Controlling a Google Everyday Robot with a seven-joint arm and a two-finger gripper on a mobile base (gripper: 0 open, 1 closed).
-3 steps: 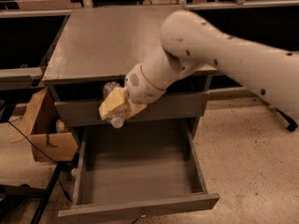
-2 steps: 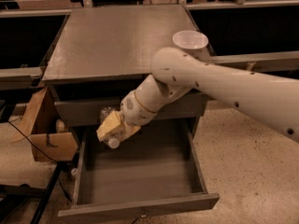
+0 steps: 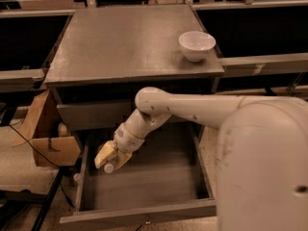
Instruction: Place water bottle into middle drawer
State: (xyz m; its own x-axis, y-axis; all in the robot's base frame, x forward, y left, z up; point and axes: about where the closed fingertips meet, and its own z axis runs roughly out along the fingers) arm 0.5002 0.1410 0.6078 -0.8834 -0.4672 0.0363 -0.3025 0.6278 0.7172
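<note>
Water bottle (image 3: 109, 168), white cap showing below the claw (image 3: 107, 158) that is clamped around it, has been lowered from drawer-front height into the left rear of the open middle drawer (image 3: 154, 182). It now hangs near the floor, so release looks close. A white bowl (image 3: 197, 44) sits on the counter (image 3: 120, 42).

My gripper (image 3: 108, 157), matt and yellowish, hung over the left side of the middle drawer (image 3: 144, 189), clasping the plastic, white-capped water bottle (image 3: 109, 168); drawer floor looked dull smooth grey-brown wood, the bowl (image 3: 197, 44) glossy white, my arm (image 3: 192, 105) smooth plastic
</note>
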